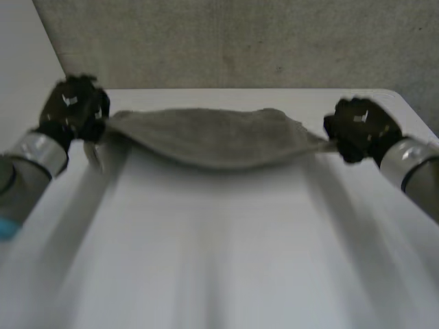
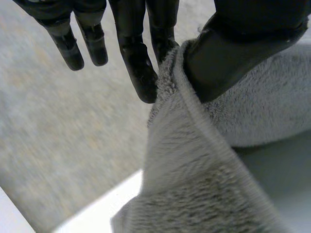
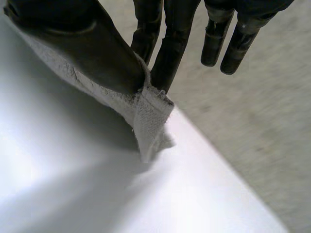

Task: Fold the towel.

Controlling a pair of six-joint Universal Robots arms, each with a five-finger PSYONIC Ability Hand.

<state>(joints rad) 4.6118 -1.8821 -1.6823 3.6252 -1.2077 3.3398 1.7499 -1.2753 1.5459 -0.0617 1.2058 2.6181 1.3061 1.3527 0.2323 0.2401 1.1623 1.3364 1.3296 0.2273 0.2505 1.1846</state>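
A grey towel (image 1: 219, 137) hangs stretched between my two hands above the far part of the white table (image 1: 219, 260), sagging in the middle. My left hand (image 1: 74, 108) pinches the towel's left end between thumb and straight fingers; in the left wrist view the thumb (image 2: 233, 53) presses the towel (image 2: 194, 174) against a finger (image 2: 138, 68). My right hand (image 1: 358, 129) pinches the right end. In the right wrist view its thumb (image 3: 92, 48) clamps the towel's corner (image 3: 148, 119) against the fingers (image 3: 170, 53).
The table's far edge (image 1: 247, 90) lies just behind the towel, with a grey carpeted floor (image 1: 240, 41) beyond it. The table's right far corner (image 1: 394, 96) is near my right hand. Bare tabletop stretches in front of the towel.
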